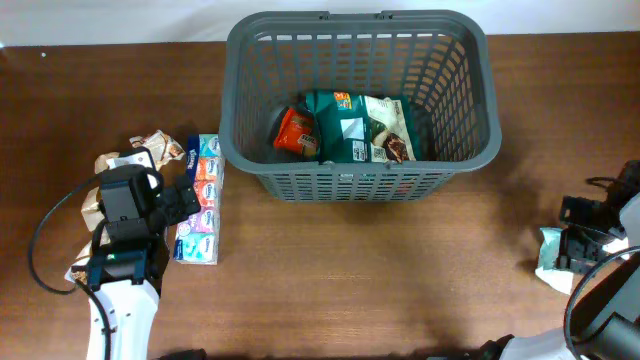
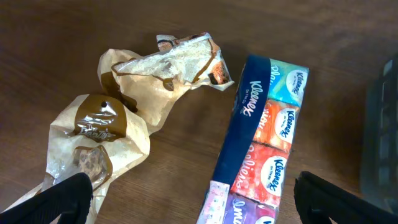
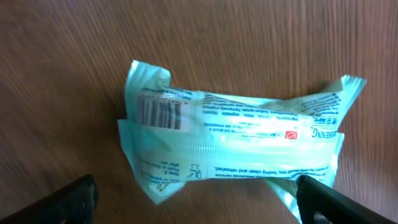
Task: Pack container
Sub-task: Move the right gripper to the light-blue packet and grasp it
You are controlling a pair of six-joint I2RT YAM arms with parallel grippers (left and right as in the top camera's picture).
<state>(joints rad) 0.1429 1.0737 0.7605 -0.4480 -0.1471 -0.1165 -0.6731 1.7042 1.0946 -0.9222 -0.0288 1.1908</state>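
The dark grey slotted container (image 1: 350, 186) stands at the back centre and holds an orange packet (image 1: 295, 131), a green packet (image 1: 343, 126) and a white-and-brown packet (image 1: 390, 130). My left gripper (image 1: 178, 200) (image 2: 196, 200) hovers open over a long Kleenex tissue multipack (image 1: 200, 200) (image 2: 261, 137), with nothing between its fingers. Two crumpled cream-and-brown snack packets (image 2: 99, 137) (image 2: 180, 62) lie just left of the multipack. My right gripper (image 1: 585, 235) (image 3: 202, 200) is open above a pale green wipes pack (image 1: 548, 262) (image 3: 230, 143) lying flat on the table.
The brown wooden table (image 1: 400, 280) is bare between the two arms in front of the container. The wipes pack lies close to the table's right edge. A black cable (image 1: 45, 240) loops beside the left arm.
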